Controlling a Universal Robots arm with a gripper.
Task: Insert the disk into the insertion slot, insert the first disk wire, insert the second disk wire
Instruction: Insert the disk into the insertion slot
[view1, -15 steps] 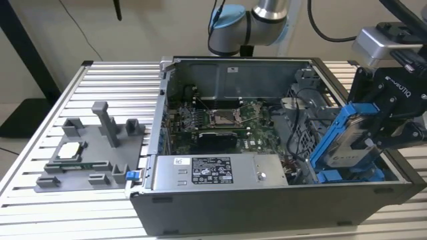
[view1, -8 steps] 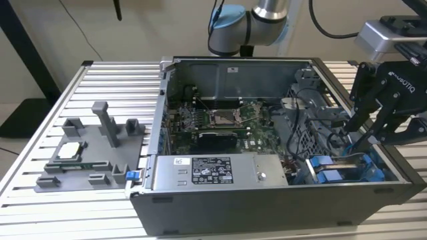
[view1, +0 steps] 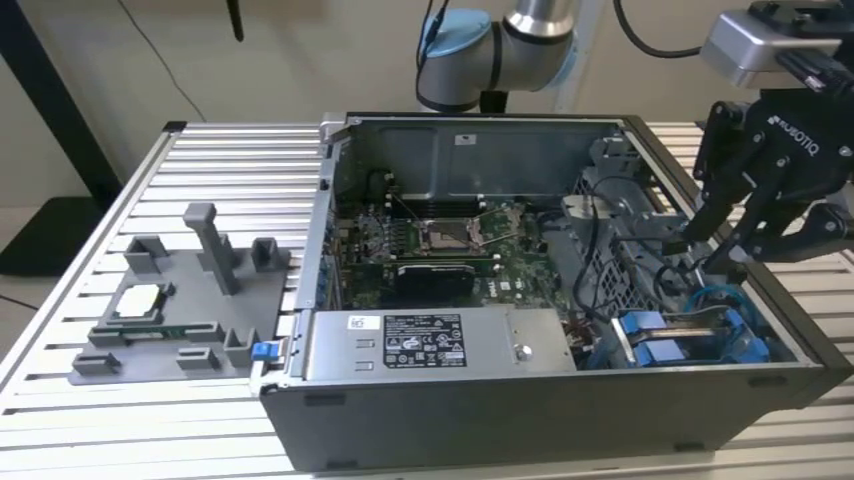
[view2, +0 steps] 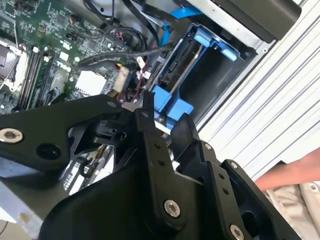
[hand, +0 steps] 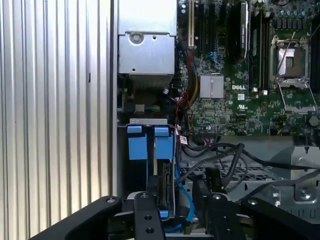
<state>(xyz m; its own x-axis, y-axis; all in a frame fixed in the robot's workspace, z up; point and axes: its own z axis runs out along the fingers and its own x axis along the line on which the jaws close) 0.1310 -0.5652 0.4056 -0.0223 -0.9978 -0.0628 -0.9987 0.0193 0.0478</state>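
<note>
**The disk (hand: 165, 182) seated, gripper (hand: 177, 202) overhead**

It stands on edge in the insertion slot (hand: 137, 147), at the case (view1: 534, 420) corner on the exterior view's right. The gripper hangs directly above, fingers apart, holding nothing.

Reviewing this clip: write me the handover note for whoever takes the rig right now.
Gripper: open, empty, hovering over the drive corner of the case.
Disk: standing in the insertion slot, so insertion looks done.
Wires: a blue cable lies beside the disk; no wire visibly plugged into it.
Left: both disk wires, as far as shows.
</note>
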